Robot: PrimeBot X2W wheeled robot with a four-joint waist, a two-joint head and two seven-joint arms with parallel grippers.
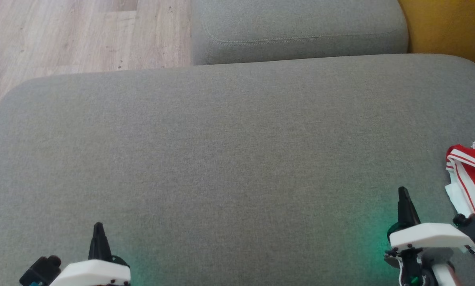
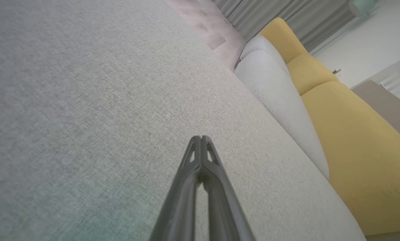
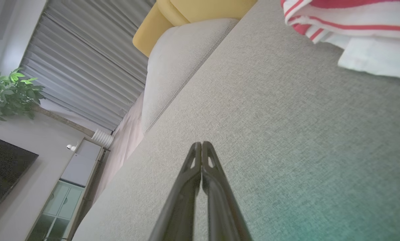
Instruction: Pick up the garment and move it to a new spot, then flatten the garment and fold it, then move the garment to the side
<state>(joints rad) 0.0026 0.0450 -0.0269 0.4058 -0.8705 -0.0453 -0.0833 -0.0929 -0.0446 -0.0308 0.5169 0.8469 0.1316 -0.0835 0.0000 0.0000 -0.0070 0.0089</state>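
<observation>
The garment is red with white stripes and lies folded at the right edge of the grey cushion. In the right wrist view the garment sits at the top right, some way beyond the fingertips. My right gripper hovers over the cushion just left of the garment, shut with nothing in it; its tips press together. My left gripper rests at the lower left, far from the garment, also shut and empty.
A second grey cushion stands behind the first, with yellow upholstery at the far right. Wooden floor lies beyond the cushion's left rear edge. A wide stretch of bare grey fabric spreads between the two grippers.
</observation>
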